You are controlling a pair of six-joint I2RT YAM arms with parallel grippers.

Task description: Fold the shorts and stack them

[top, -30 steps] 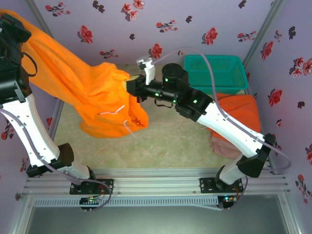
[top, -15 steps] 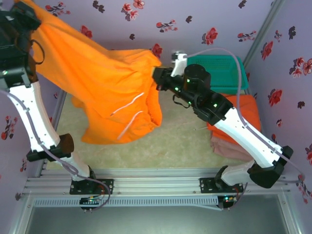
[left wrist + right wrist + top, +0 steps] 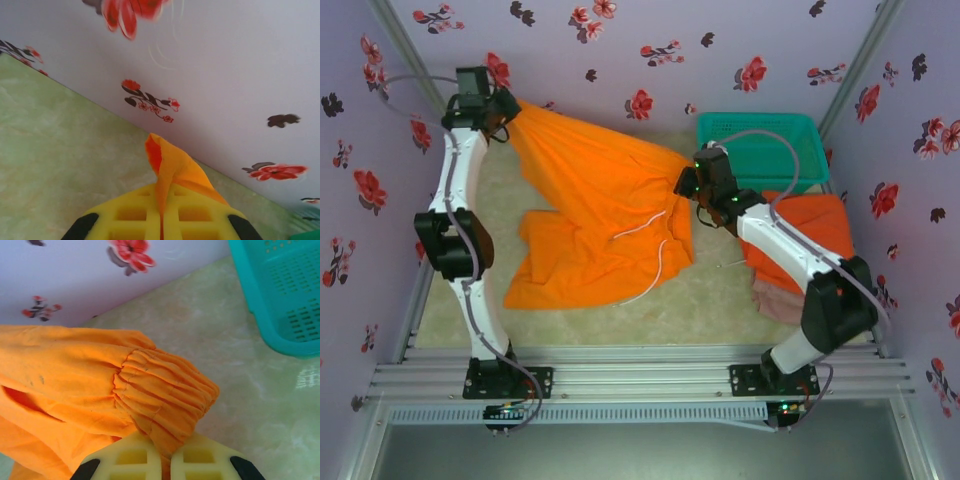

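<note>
**Position.** The orange shorts [image 3: 600, 210] are being held spread between both grippers over the far half of the table [image 3: 720, 290]. Their lower edge is being draped onto the surface. A folded orange pair [image 3: 815, 225] is lying on the pink-beige shorts [image 3: 772, 298] at the right, just in front of the teal basket [image 3: 757, 117].

**Grippers.** The left gripper [image 3: 506, 112] is being pressed together on a thin corner of the cloth near the far left wall. In the left wrist view that fold is being pinched between the yellow pads [image 3: 131, 225]. The right gripper [image 3: 686, 182] is being closed on the gathered elastic waistband [image 3: 160, 390], beside the basket.

**Handling.** The fabric is being judged light, limp and without stiffness, since it is sagging wherever it is not being supported. Breakage is not being expected, but slippage from a thin pinch is being considered possible.

**Hold points.** The ruffled waistband is being judged the firmest hold, being thicker than the single-layer hem. Outer corners are being preferred, so that the cloth is being tensioned flat. The white drawstring [image 3: 642, 224] is hanging loose and is being regarded as a snag risk.
</note>
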